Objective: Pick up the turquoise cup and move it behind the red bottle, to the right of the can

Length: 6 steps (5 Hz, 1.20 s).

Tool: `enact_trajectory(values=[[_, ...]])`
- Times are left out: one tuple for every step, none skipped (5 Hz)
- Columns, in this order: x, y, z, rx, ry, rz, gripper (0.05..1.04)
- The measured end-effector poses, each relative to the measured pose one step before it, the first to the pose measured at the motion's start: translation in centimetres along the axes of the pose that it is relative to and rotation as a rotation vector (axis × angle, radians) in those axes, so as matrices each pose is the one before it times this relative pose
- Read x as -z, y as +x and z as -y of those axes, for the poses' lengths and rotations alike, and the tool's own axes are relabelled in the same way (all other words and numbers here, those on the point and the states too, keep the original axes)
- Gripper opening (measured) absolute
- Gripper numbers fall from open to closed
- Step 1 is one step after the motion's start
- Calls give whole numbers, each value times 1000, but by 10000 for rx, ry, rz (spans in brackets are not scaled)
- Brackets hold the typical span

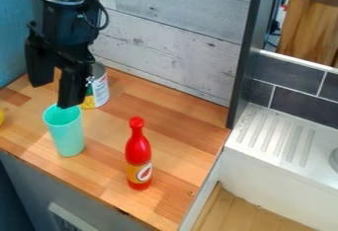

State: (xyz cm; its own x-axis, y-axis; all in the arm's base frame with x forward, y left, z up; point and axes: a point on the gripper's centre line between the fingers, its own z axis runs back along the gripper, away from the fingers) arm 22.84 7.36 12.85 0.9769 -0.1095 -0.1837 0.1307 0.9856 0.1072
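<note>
Tool [54, 93]: fingers well apart, nothing btwn. Teal cup [66, 136]: upright on surface [99, 173], just below tool; prob. light, semi-stiff, may dent; pinch upper wall. Can [101, 89] behind, to R. Red bottle [138, 152] farther R.

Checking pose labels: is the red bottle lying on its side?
No, the red bottle stands upright on the wooden counter.

looks like a toy kitchen. shows a wooden counter [186, 143], a ridged white draining board [271, 158] and dark wall tiles [304, 104].
</note>
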Motion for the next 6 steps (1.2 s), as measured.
enact_trajectory(values=[[572, 0, 123, 36, -90, -226, 1000], [1165, 1262, -246, 148, -241, -99, 1000], [1159, 750, -788, -358, 123, -412, 1000], [1596, 628, 77, -44, -111, -373, 1000], [1424, 576, 205, -28, -161, -376, 1000], [277, 278, 171, -123, -116, 45, 1000]])
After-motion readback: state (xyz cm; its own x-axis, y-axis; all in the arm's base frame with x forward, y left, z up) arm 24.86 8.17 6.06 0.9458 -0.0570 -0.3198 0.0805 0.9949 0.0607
